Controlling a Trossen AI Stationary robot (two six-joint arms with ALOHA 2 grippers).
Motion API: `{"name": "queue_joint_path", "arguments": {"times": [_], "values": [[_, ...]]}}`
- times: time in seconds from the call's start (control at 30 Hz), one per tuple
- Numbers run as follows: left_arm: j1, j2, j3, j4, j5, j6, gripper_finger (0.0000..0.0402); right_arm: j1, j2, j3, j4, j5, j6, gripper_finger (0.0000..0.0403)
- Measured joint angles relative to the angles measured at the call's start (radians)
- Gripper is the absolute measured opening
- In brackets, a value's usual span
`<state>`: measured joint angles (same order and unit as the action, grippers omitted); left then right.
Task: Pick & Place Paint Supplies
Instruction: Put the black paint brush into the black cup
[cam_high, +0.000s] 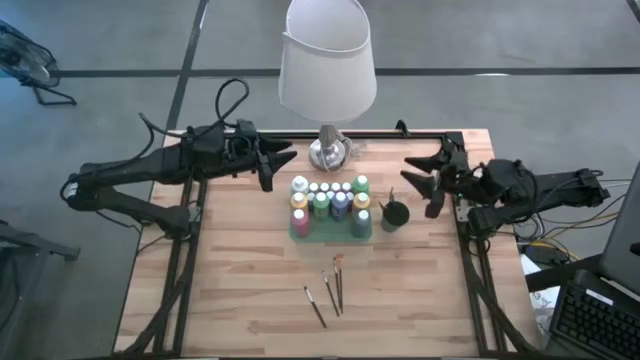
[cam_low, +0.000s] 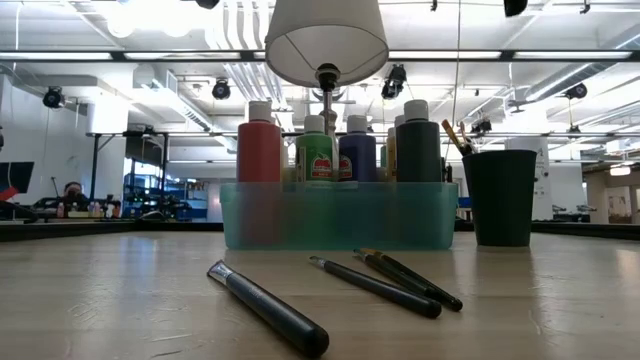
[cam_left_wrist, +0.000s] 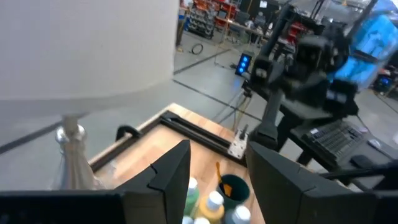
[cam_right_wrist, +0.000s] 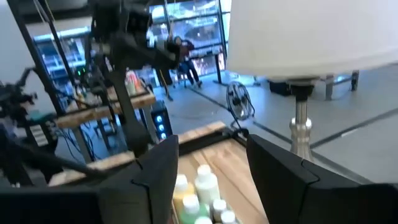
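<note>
Several white-capped paint bottles (cam_high: 330, 198) stand upright in a pale green tray (cam_high: 330, 232) at the table's middle; they also show in the low view (cam_low: 330, 150). A dark cup (cam_high: 395, 214) to the tray's right holds a brush (cam_low: 455, 135). Three thin paintbrushes (cam_high: 330, 290) lie flat on the table in front of the tray. My left gripper (cam_high: 283, 164) is open above the table, to the left of the bottles. My right gripper (cam_high: 418, 178) is open above the table, to the right of the cup. Neither touches anything.
A lamp with a white shade (cam_high: 327, 55) and a silver base (cam_high: 328, 152) stands just behind the tray, between the two grippers. A black frame runs along the table's far edge (cam_high: 400, 133). Bare wood lies to the left and right of the loose brushes.
</note>
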<state>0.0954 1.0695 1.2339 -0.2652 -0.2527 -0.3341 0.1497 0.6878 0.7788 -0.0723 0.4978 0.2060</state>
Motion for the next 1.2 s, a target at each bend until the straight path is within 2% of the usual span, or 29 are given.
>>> {"name": "queue_joint_path", "arguments": {"times": [0.17, 0.4, 0.53, 0.7, 0.9, 1.07, 1.2], "values": [[-0.088, 0.001, 0.0, -0.065, 0.001, -0.019, 0.0144, 0.0, 0.0, 0.047, 0.0, 0.0, 0.001, 0.0167], [-0.29, 0.002, 0.0, -0.11, -0.019, -0.001, 0.0118, 0.0, 0.001, 0.069, 0.0, 0.0, 0.0, 0.0144], [-0.417, 0.015, 0.0, -0.154, -0.054, 0.084, 0.011, 0.0, 0.001, 0.069, 0.0, 0.0, 0.0, 0.013], [-0.528, 0.07, 0.0, -0.171, -0.063, 0.292, 0.0111, 0.0, 0.003, 0.069, 0.001, 0.0, 0.0, 0.0114], [-0.548, 0.16, 0.0, -0.194, -0.038, 0.381, 0.0112, 0.0, 0.002, 0.069, 0.004, 0.0, 0.0, 0.0093], [-0.55, 0.244, 0.0, -0.198, 0.086, 0.468, 0.0113, 0.0, 0.002, 0.069, 0.004, -0.001, 0.004, 0.0074], [-0.549, 0.309, 0.0, -0.199, 0.133, 0.505, 0.0113, 0.0, 0.002, 0.069, 0.004, -0.001, 0.004, 0.0062]]}}
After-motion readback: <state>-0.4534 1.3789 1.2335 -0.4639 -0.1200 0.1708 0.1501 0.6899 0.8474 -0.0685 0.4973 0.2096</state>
